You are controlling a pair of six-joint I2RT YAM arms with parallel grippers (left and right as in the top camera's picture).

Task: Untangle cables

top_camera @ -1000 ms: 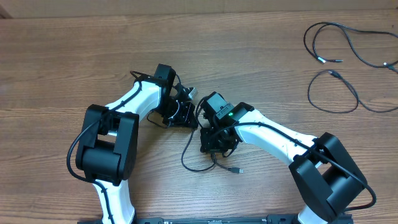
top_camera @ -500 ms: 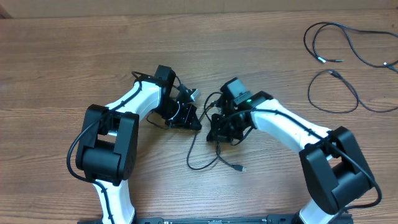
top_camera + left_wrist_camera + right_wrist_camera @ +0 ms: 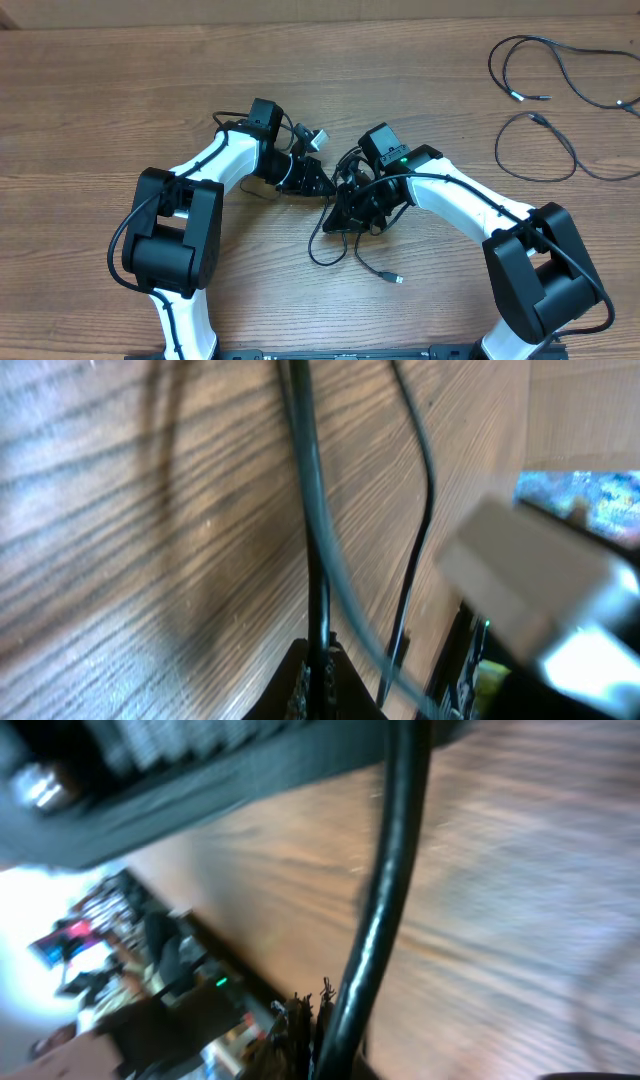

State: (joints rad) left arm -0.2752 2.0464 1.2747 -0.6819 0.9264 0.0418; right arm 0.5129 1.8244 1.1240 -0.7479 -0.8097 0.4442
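Both pincers clenching one cable at mid-worktop; risk is tightening or slip.

Left pincer (image 3: pixel 322 187) and right pincer (image 3: pixel 345 208) are each gripping the same cable (image 3: pixel 313 540), close together near the centre of the worktop (image 3: pixel 100 90). Its slack loop and plug tip (image 3: pixel 398 280) are lying just in front of the right arm. The other cables (image 3: pixel 545 179) are lying well apart at the far right. Judgement: with the grips sitting this near, pulling apart could be cinching any knot, dragging the thin cord out of the fingers, or bumping the wrists together.

Looped cables (image 3: pixel 311 247) crowd centre; left tabletop (image 3: pixel 100 100) lies open.
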